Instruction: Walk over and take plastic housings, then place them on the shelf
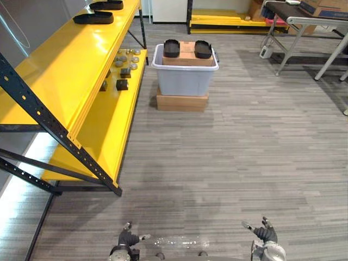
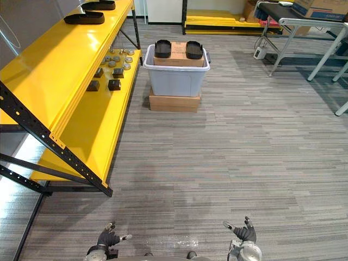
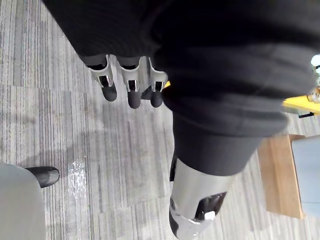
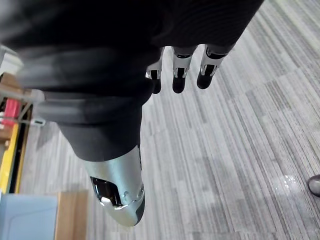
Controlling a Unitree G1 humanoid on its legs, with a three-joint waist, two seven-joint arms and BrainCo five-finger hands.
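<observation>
Two black plastic housings lie on a cardboard box inside a grey-blue bin well ahead of me on the floor. Two more black housings rest on the top level of the yellow shelf at the left. My left hand hangs low at the bottom edge, fingers relaxed and empty. My right hand hangs at the bottom right, also open and empty. In the wrist views the fingers point down over bare floor.
The bin stands on a flat cardboard box. Small metal parts and dark blocks lie on the shelf's lower level. A table with metal legs stands at the far right. Grey striped carpet lies between me and the bin.
</observation>
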